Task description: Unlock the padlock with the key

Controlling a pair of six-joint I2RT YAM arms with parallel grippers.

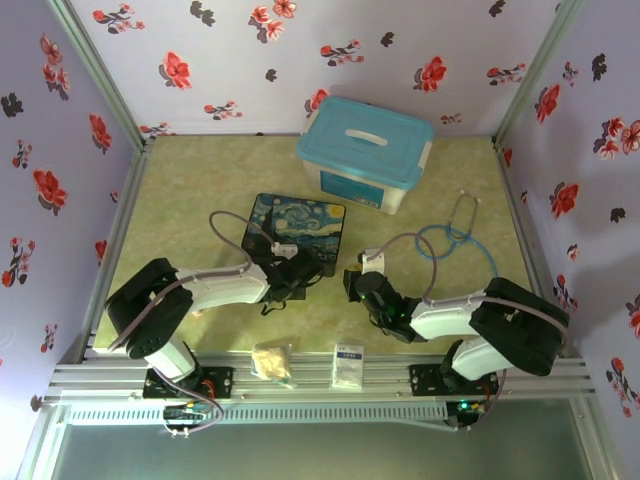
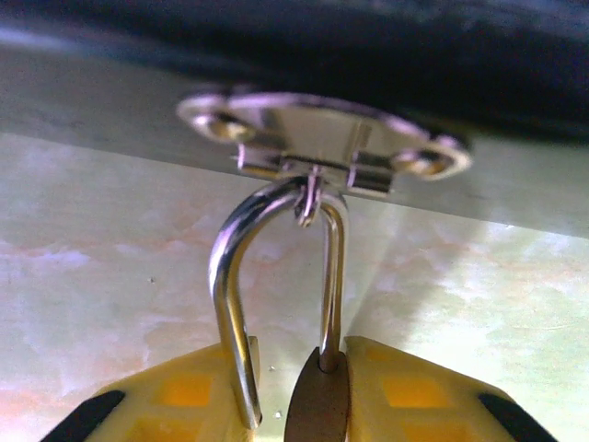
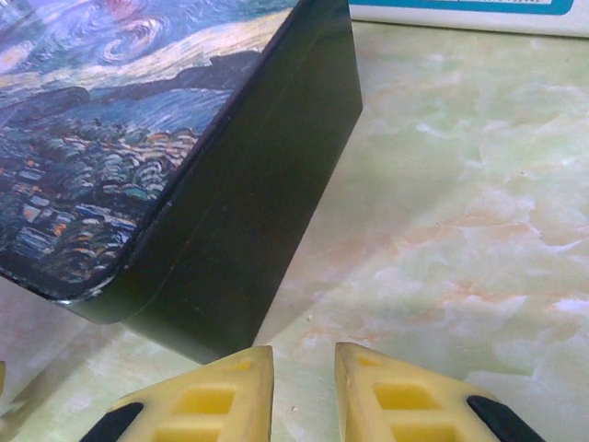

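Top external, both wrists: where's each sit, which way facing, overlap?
Top external: above and behind, looking down at table; left arm, right arm show.
Left wrist: low, facing box side; its jaws grip padlock hung on hasp.
Right wrist: low, facing box corner; its open jaws at bottom.
Shared: top and right wrist both show box, bin.

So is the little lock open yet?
Nearly, maybe. Done: the left end effector grips the padlock on the hasp of the painted box. In hand: one shackle leg looks out of the brass body, so it may be unlocked; I can't be sure. Left: unhooking it. The right end effector is empty.
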